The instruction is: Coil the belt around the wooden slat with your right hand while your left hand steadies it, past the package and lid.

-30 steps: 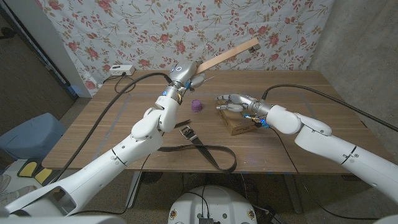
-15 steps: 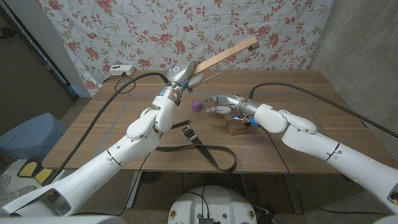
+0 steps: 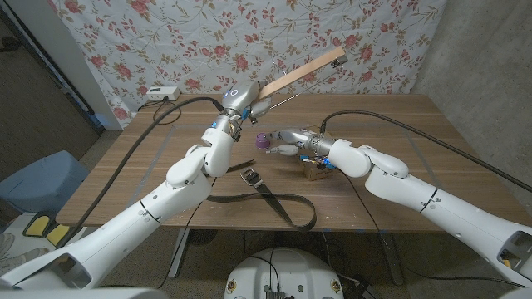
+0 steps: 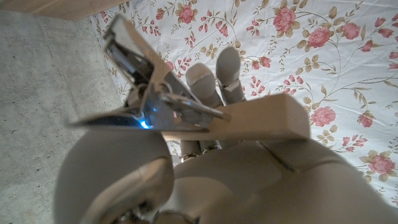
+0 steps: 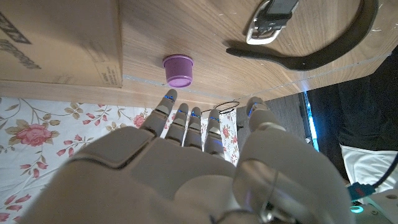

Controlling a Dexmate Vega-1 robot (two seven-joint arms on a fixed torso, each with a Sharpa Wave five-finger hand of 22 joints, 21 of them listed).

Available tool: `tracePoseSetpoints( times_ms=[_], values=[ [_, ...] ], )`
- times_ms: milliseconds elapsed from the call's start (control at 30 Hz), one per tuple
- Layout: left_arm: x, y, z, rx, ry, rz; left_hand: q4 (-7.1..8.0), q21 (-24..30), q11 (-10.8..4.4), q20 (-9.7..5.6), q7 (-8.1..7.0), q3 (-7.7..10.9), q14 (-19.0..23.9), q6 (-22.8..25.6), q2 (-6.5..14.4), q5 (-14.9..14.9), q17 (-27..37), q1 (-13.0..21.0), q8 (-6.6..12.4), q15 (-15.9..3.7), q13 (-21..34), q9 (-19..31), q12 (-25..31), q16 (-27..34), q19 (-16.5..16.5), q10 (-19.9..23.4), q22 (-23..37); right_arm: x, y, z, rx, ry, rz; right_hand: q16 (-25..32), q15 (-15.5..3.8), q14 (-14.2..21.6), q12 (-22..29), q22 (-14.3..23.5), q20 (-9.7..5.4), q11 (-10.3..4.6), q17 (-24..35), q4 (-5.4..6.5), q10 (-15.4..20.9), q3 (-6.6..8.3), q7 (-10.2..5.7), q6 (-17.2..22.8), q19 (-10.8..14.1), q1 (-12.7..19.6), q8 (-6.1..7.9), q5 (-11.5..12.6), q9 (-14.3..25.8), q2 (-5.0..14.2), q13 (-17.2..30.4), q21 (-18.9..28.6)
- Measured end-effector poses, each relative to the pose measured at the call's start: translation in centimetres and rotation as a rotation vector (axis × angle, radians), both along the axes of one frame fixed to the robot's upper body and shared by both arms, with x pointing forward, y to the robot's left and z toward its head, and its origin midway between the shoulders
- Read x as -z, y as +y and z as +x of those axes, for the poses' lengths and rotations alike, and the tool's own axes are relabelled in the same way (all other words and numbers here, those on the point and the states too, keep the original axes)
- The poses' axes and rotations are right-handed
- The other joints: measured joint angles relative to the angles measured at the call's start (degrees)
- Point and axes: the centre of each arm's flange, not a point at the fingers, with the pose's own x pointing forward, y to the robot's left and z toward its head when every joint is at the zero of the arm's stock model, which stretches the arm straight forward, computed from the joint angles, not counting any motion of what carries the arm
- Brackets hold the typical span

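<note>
Left hand point(image 3: 247, 106) raised above the far part of the table point(image 3: 399, 166), gripping the lower end of the wooden slat point(image 3: 303, 72), which slants up and away toward the flowered backdrop point(image 3: 208, 41); same grip seen in the left wrist view, fingers point(image 4: 214, 78) curled round the pale slat point(image 4: 261, 118) beside a metal clip point(image 4: 155, 81). Right hand point(image 3: 287, 141) low over the table near its middle, fingers spread and reaching toward the purple lid point(image 3: 263, 140), holding nothing; just short of the lid, whether touching it cannot be told. In the right wrist view, spread fingertips point(image 5: 186, 115) pointing at the lid point(image 5: 178, 70), with the cardboard package point(image 5: 59, 40) to one side and the buckle point(image 5: 270, 18) beyond. Package point(image 3: 316, 170) right behind the right hand, partly hidden by the wrist. Belt point(image 3: 274, 199) flat on the table nearer the front edge, well apart from both hands and from the slat, buckle point(image 3: 248, 175) at its end nearest the lid, dark strap looping back on itself toward the table's edge. White power strip point(image 3: 160, 93) at the far left corner.
</note>
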Motion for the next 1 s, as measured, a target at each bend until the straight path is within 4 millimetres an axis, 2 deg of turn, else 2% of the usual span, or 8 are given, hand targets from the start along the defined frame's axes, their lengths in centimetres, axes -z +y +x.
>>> tracePoseSetpoints(
  times_ms=[333, 600, 1000],
  values=[
    [0.2, 0.1, 0.2, 0.006, 0.007, -0.004, 0.00, 0.11, 0.01, -0.02, -0.10, 0.00, 0.00, -0.10, 0.03, 0.00, 0.11, 0.02, 0.34, 0.00, -0.23, 0.00, 0.27, 0.00, 0.02, -0.01, -0.37, 0.3, 1.4, 0.4, 0.001, -0.021, -0.039, 0.00, -0.43, 0.02, 0.00, 0.01, 0.40, -0.53, 0.00, -0.26, -0.52, 0.26, -0.21, -0.20, 0.84, 2.59, 0.00, 0.00, 0.00, 0.02, 0.00, 0.00],
    [0.3, 0.1, 0.5, 0.010, 0.012, -0.008, 0.00, 0.11, 0.08, -0.02, -0.12, 0.00, 0.01, -0.12, 0.17, 0.00, 0.16, 0.01, 0.76, 0.01, -0.02, -0.07, 0.65, 0.00, 0.02, -0.11, -0.64, 0.7, 2.4, 1.1, 0.008, -0.022, -0.073, 0.00, -0.43, 0.03, 0.01, 0.01, 0.40, -0.83, -0.26, -0.47, -0.82, 0.48, -0.43, 0.02, 0.84, 3.30, 0.00, 0.00, 0.00, -0.28, 0.00, 0.00],
    [0.3, 0.0, 0.9, 0.013, 0.022, -0.010, 0.00, 0.55, -0.10, -0.02, -0.31, 0.00, 0.00, -0.32, 0.31, -0.34, 0.16, 0.15, 0.76, 0.00, -0.01, -0.32, 0.67, 0.00, 0.02, -0.49, -0.90, 1.5, 4.4, 2.0, -0.008, -0.027, -0.128, 0.00, -1.05, 0.02, 0.01, 0.01, -0.22, -1.33, -0.26, -0.71, -1.33, 0.72, -0.42, 0.02, 1.45, 5.30, 0.00, 0.28, -0.01, -0.61, 0.00, 0.00]
  ],
)
